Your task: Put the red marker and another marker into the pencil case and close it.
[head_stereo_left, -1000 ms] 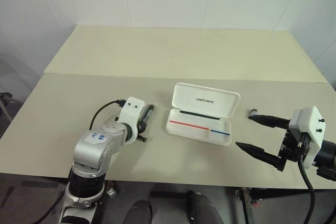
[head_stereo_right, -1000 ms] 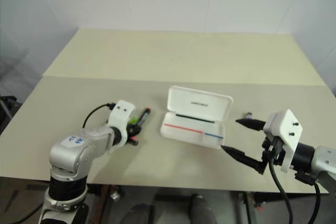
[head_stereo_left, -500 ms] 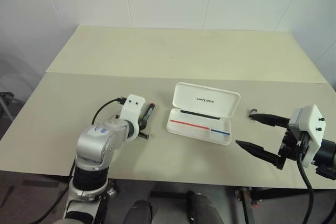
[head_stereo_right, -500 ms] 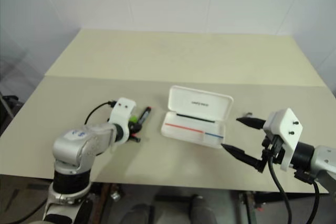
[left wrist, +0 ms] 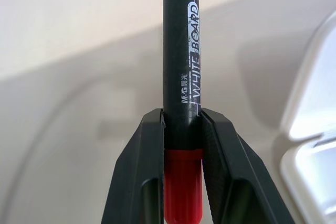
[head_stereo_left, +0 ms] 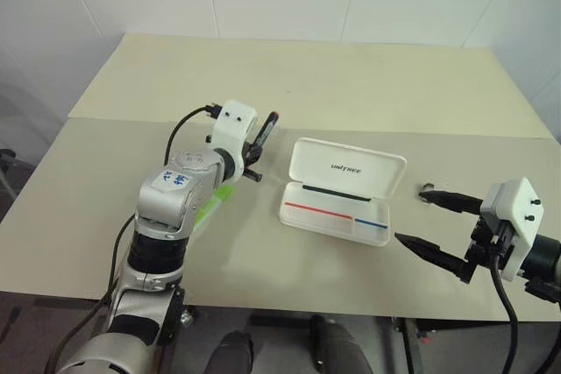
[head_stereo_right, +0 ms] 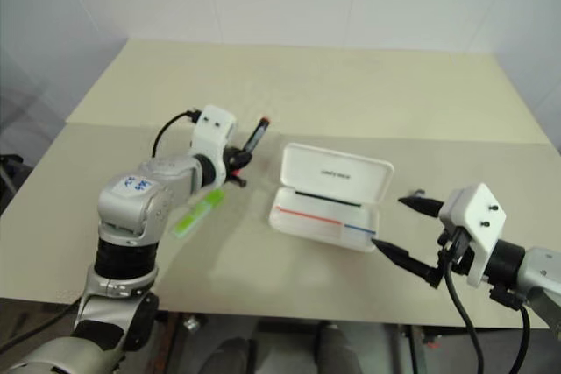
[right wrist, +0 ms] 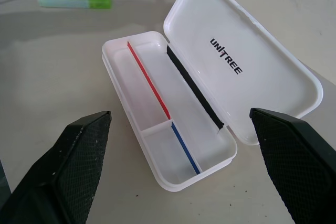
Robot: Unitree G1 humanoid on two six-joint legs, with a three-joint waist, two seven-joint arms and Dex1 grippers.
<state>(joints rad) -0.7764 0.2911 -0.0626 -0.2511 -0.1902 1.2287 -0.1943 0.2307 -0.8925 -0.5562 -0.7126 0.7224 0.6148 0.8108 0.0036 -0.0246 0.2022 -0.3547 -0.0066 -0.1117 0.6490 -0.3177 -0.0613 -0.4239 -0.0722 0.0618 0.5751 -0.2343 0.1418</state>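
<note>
The red marker [left wrist: 181, 103] is riding in your left gripper [head_stereo_left: 256, 148], pinched near its red end above the surface beside the open pencil case [head_stereo_left: 337, 208]. It is looking light, stiff and slick, so a mid-body hold would be steadying it better; your right gripper [head_stereo_left: 436, 227] is hanging wide and empty.

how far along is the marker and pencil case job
Early stage. The white hard plastic pencil case lies open with nothing inside. In hand: the left hand is shut on the red-and-black whiteboard marker, held above the table beside the case. Left: dropping it in, fetching the light green flat marker from the table, then closing the lid. The right hand waits open.
</note>
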